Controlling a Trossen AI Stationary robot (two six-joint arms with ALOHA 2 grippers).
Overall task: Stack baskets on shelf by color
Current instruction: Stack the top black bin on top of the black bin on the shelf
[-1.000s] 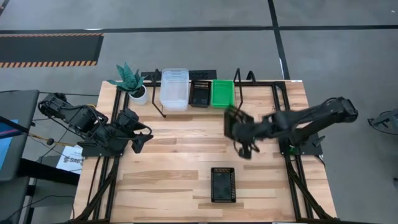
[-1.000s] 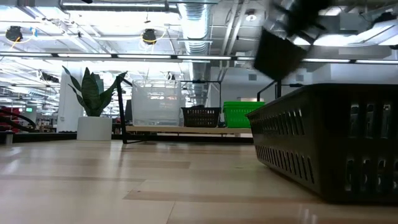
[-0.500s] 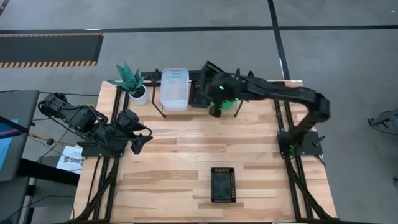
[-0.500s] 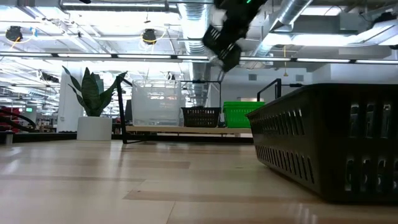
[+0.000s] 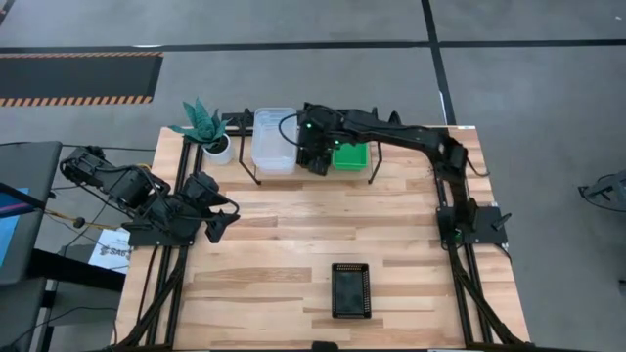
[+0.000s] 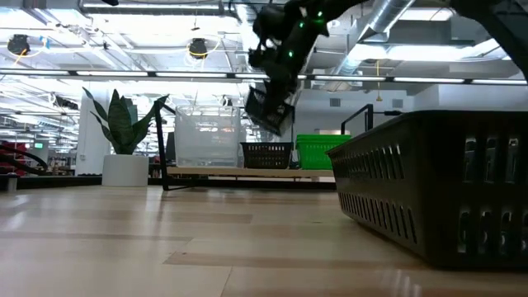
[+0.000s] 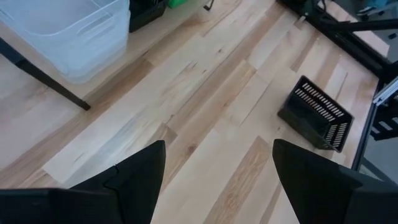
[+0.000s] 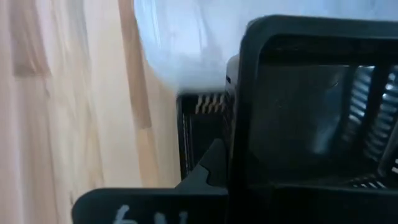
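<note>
So the right pincer (image 6: 266,106) is clamped tight on the rim of a black basket (image 8: 311,99) and has it hanging tilted in the air over the shelf (image 5: 293,168), right above the black basket already on the shelf (image 6: 266,154). The big risk I see: the carried basket is cocked at an angle, so if it gets let go like that, a corner could catch the rim of the one below and it'd sit crooked instead of nesting, or tip off the plank onto the surface (image 5: 293,244). It's also squeezed between the clear stack (image 5: 275,139) and the green basket (image 5: 349,154), both just beside the black one, so a bit of sideways drift could bump either of them. From the wrist view the held basket sits right against the pincer's fingers, filling most of the frame, with the shelf one showing just beyond it. Another black basket (image 5: 350,289) sits well apart, out near the front edge of the surface, not yet dealt with. The left pincer (image 5: 220,223) is parked at its own side, spread wide with nothing in it.
</note>
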